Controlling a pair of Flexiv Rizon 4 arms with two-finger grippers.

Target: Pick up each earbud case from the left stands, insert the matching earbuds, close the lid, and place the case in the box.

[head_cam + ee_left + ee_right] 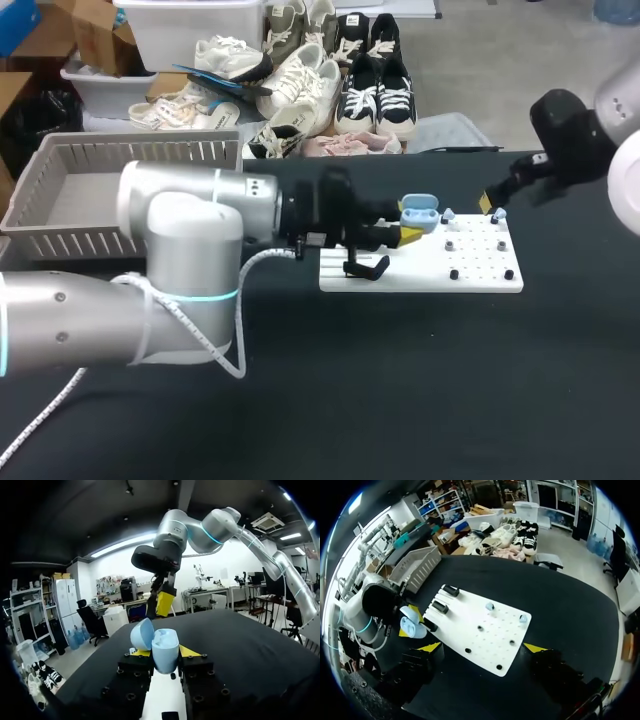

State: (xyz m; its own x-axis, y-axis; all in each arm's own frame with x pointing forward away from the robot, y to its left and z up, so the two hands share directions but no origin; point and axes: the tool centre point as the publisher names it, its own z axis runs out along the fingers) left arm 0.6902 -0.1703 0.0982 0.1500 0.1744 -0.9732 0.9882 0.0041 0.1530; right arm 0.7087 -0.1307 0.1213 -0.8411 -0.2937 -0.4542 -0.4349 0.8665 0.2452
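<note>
Surface (400,380) of black cloth carries everything. A slatted grey box (60,235) stands well to the left of the white board (420,272). The left claw (160,652) is clamped on the pale blue case (420,213), whose lid stands open, and holds it over the board's back edge near the middle. The right claw (490,207) hangs with its fingers apart over the board's back right corner, just by one of two small pale earbuds (490,606) (523,618) on the board's back part. The case is up and open, so filling it looks like the step in hand. Next, I judge, the right claw must drop onto an earbud, pinch it lightly and seat it in the matching well.
</note>
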